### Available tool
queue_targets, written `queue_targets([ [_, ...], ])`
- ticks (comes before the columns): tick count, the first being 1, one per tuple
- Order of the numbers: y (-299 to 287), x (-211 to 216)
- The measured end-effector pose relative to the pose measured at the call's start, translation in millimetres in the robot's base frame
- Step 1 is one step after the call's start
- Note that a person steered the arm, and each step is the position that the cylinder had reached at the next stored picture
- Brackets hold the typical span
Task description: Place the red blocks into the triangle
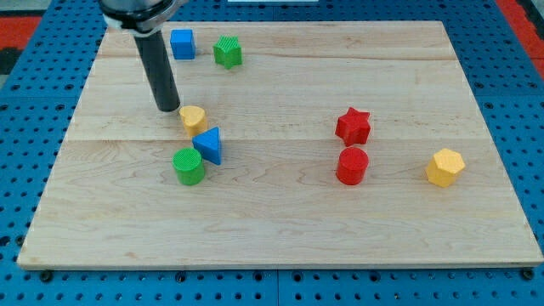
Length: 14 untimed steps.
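A red star block point(353, 126) and a red cylinder point(351, 166) sit close together right of the board's centre, the star above the cylinder. A blue triangle block point(209, 144) lies left of centre, with a yellow heart-shaped block point(193, 117) just above it and a green cylinder point(189, 166) just below and left of it. My tip point(168, 108) rests on the board just left of the yellow block, far left of both red blocks.
A blue cube point(182, 43) and a green star-like block point(227, 52) sit near the view's top left. A yellow hexagon block point(444, 167) lies at the right. The wooden board point(280, 229) lies on a blue pegboard.
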<state>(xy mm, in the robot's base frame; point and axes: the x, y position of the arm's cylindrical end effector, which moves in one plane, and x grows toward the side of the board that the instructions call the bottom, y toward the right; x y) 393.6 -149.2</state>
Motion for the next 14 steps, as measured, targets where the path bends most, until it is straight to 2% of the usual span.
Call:
queue_targets([
  [1,52.5,4.7],
  [2,71.9,-32.7],
  [3,184.5,-51.7],
  [4,268.5,-17.9],
  [5,277.7,5.1],
  [6,178.0,11.7],
  [7,186.8,10.7],
  [8,201.4,-18.5],
  [9,297.9,15.7],
  [10,320.3,60.4],
  [11,225.2,71.7],
  [12,194.2,66.8],
  [13,271.7,48.6],
  [14,259.4,20.8],
])
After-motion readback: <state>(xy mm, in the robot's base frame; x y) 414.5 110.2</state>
